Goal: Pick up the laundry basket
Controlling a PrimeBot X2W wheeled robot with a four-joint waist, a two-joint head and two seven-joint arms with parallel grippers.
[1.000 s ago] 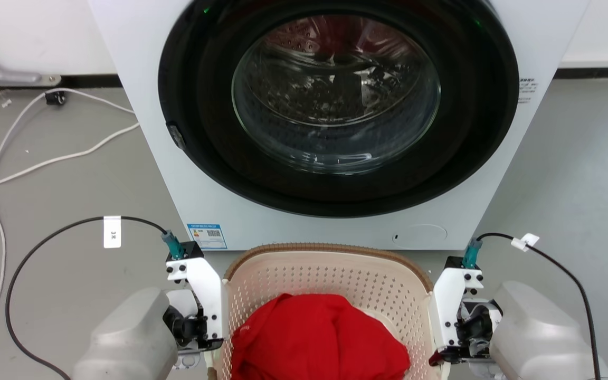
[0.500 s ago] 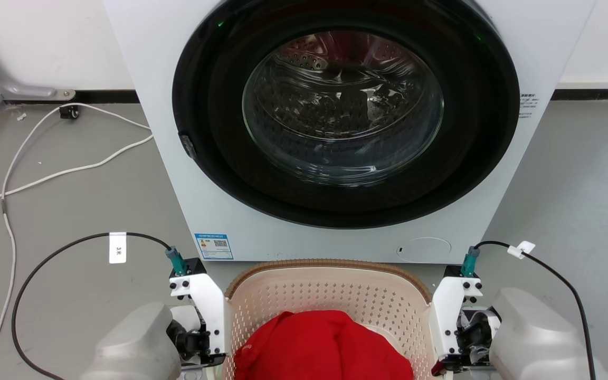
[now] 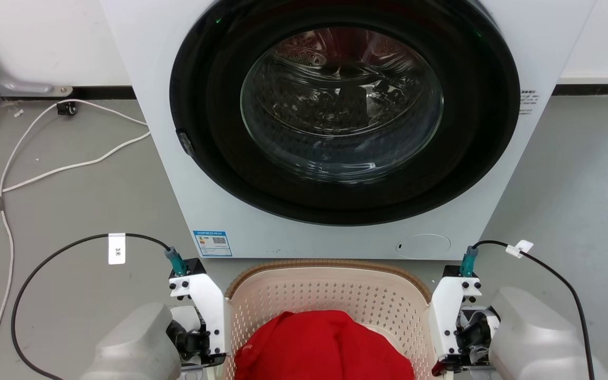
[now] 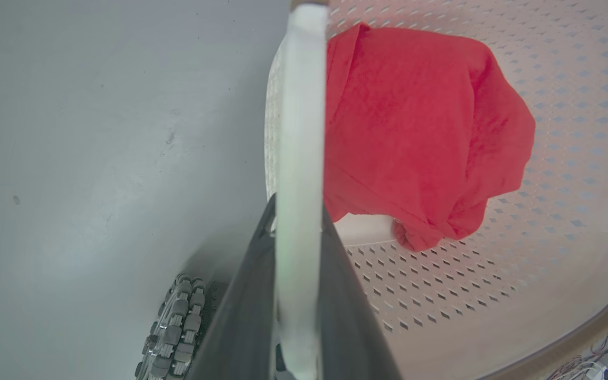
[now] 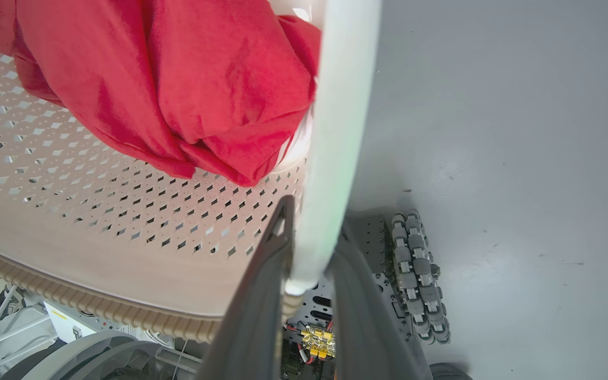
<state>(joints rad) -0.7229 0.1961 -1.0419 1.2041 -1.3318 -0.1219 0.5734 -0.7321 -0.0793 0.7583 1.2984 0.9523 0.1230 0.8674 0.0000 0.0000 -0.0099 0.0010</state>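
The laundry basket (image 3: 325,293) lies low in the head view, between the two hands, with its brown far rim just in front of the washing machine (image 3: 161,158). The left hand (image 4: 297,211) is clenched on the basket's left side handle (image 4: 301,105): one dark finger presses its outer face and the other its inner face. The right hand (image 5: 314,216) grasps the right side handle (image 5: 343,105) in the same way. A red garment (image 3: 320,343) is heaped inside the basket, between the handles and against the perforated wall. Whether the basket's base touches the grey floor (image 3: 72,206) cannot be told. The machine's round glass door (image 3: 341,100) is closed. A white cable (image 3: 66,169) trails over the floor to the left, well apart from the basket. A black cable (image 3: 24,274) loops up from the left wrist, and another (image 3: 562,282) from the right wrist. A roller wheel (image 5: 415,274) of the robot's base shows beneath the right hand.
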